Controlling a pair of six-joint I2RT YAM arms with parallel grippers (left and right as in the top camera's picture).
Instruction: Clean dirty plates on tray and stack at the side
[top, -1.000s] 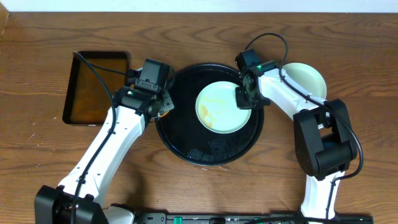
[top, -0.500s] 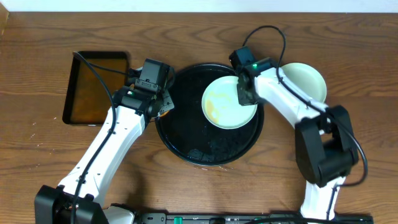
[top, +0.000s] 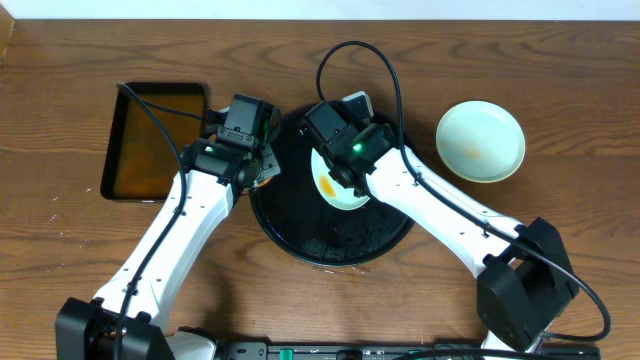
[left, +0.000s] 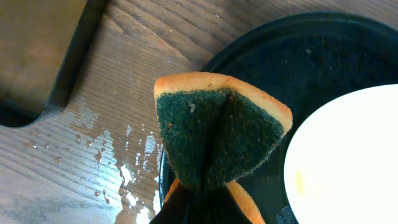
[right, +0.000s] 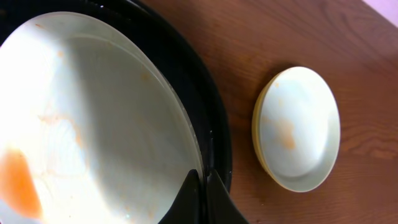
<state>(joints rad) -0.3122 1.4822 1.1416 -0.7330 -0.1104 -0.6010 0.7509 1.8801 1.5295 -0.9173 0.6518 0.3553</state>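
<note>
The right gripper (right: 200, 198) pinches the rim of the orange-smeared pale round plate (right: 93, 118), seemingly tilted, over the glossy black round tray (right: 216, 134), while the left gripper (left: 194, 208) clamps a green-and-orange sponge (left: 217, 134).

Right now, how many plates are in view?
2. One sauce-smeared plate lies on the round black tray; a mint-green plate on the table beside it. Others may hide underneath.
</note>
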